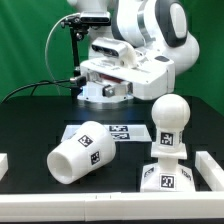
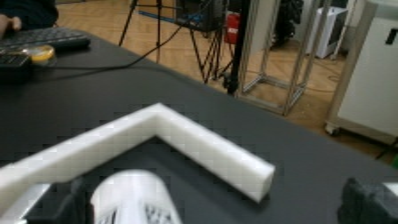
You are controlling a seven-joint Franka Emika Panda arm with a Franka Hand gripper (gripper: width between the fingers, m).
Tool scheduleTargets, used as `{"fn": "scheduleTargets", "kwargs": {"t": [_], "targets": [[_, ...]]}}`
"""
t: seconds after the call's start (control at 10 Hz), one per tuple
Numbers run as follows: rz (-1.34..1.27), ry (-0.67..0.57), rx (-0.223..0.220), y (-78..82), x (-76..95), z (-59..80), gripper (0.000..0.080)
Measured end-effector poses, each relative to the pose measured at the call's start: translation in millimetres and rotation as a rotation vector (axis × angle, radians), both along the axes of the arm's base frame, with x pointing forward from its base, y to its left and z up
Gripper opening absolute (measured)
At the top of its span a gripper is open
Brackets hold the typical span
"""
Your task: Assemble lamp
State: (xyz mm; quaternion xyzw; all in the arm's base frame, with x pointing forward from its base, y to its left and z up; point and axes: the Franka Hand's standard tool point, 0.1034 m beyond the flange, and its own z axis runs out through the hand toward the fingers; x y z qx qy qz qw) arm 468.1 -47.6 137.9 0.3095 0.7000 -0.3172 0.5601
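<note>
In the exterior view the round-headed bulb (image 1: 169, 115) stands upright on the blocky base (image 1: 165, 178) at the front right. The cup-shaped shade (image 1: 80, 152) lies on its side at the front left, with a tag facing up. The gripper shows at the back centre of the exterior view, on the white arm (image 1: 150, 30). In the wrist view the gripper (image 2: 217, 203) is open, with dark fingers (image 2: 64, 205) at either side of the frame. A blurred white rounded lamp part (image 2: 134, 200) lies below them, nearer one finger and not held. I cannot tell which part it is.
The marker board (image 1: 118, 132) lies flat behind the shade. White frame rails sit at the exterior view's right (image 1: 207, 168) and left (image 1: 3, 163). A white corner rail (image 2: 187, 135) shows in the wrist view. The robot pedestal (image 1: 105, 85) stands at the back.
</note>
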Motion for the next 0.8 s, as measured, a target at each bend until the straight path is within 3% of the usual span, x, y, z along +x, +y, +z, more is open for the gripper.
{"fn": "scheduleTargets", "kwargs": {"t": [0.1, 0.3, 0.7, 0.8], "targets": [[0.012, -0.007, -0.026, -13.3, 9.9, 8.9, 0.0699], [0.031, -0.002, -0.044, -27.5, 23.8, 9.2, 0.0699], [0.029, 0.003, -0.041, -23.6, 20.9, 6.7, 0.0699], [-0.047, -0.029, -0.024, -23.3, 16.9, 14.0, 0.0699]]}}
